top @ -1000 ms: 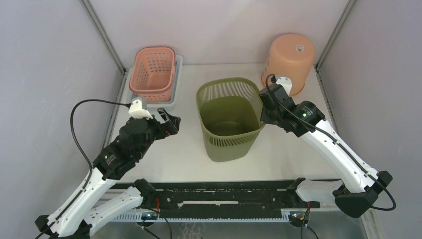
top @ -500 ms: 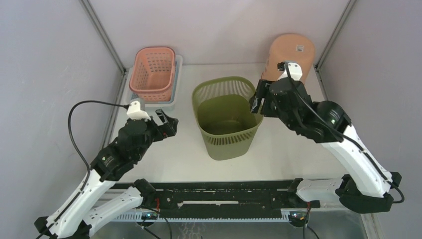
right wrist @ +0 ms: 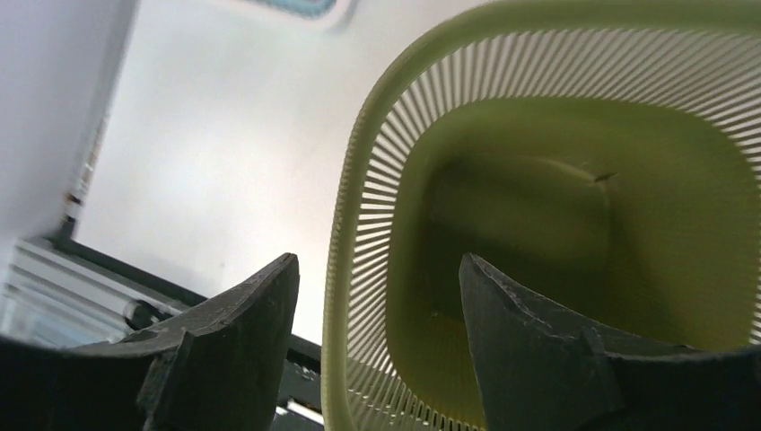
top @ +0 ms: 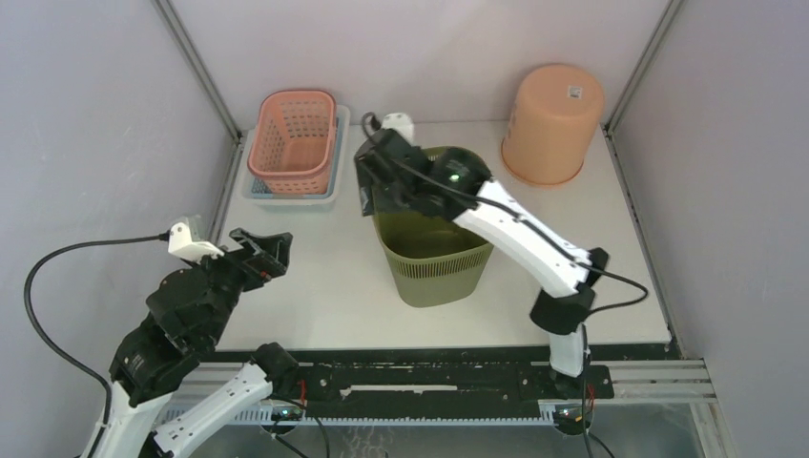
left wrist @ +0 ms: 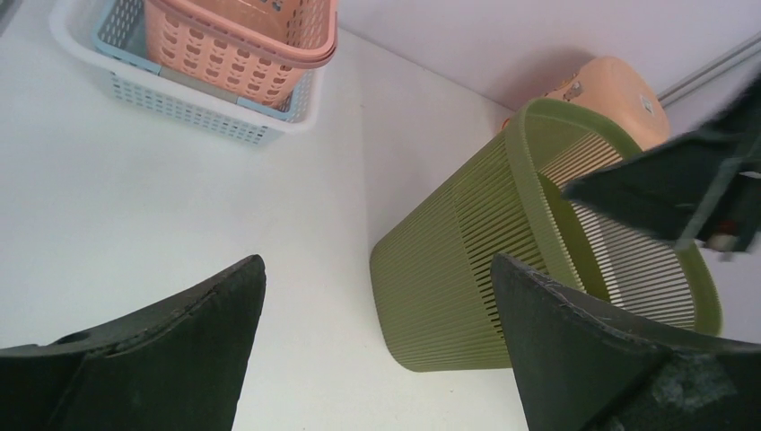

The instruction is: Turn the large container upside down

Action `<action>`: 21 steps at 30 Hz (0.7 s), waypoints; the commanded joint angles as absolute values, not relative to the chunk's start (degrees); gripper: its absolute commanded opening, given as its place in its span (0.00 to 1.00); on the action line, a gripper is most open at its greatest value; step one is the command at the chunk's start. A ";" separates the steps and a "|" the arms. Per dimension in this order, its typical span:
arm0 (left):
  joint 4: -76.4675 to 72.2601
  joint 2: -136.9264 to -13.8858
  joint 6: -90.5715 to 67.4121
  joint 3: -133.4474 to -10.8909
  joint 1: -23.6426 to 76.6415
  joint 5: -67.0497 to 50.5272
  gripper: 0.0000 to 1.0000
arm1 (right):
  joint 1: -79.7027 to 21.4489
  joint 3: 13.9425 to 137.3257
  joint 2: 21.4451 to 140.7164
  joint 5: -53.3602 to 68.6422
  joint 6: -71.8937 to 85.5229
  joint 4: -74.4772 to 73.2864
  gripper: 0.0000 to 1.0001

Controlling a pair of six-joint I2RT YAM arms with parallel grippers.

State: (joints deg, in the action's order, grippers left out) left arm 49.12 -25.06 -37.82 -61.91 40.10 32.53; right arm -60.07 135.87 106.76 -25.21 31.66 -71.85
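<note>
The large container, a green slatted bin (top: 434,272), stands upright with its mouth up in the middle of the table. My right gripper (top: 370,196) hovers over its far-left rim, open. In the right wrist view the gripper (right wrist: 379,259) straddles the rim (right wrist: 345,224), one finger outside the wall and one inside, neither pressing on it. Well left of the bin, my left gripper (top: 272,250) stands open and holds nothing. The left wrist view shows that gripper (left wrist: 377,260) facing the bin's side (left wrist: 467,269) across bare table.
A pink basket (top: 294,138) sits nested in a white-and-blue basket (top: 286,194) at the back left. An orange bucket (top: 551,119) stands upside down at the back right. Grey walls close in both sides, and a black rail (top: 429,382) runs along the near edge.
My right gripper let go of the bin's right rim, opened and swung across to its far-left rim. The left arm drew back toward the near left.
</note>
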 commanded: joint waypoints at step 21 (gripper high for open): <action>48.92 -21.80 -36.80 -59.58 39.81 31.33 1.00 | -60.37 144.54 125.56 -21.51 34.83 -91.39 0.41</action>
State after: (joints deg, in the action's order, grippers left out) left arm 51.51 -21.96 -38.41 -60.80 40.10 32.60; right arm -60.73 144.57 123.85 -20.60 33.61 -85.19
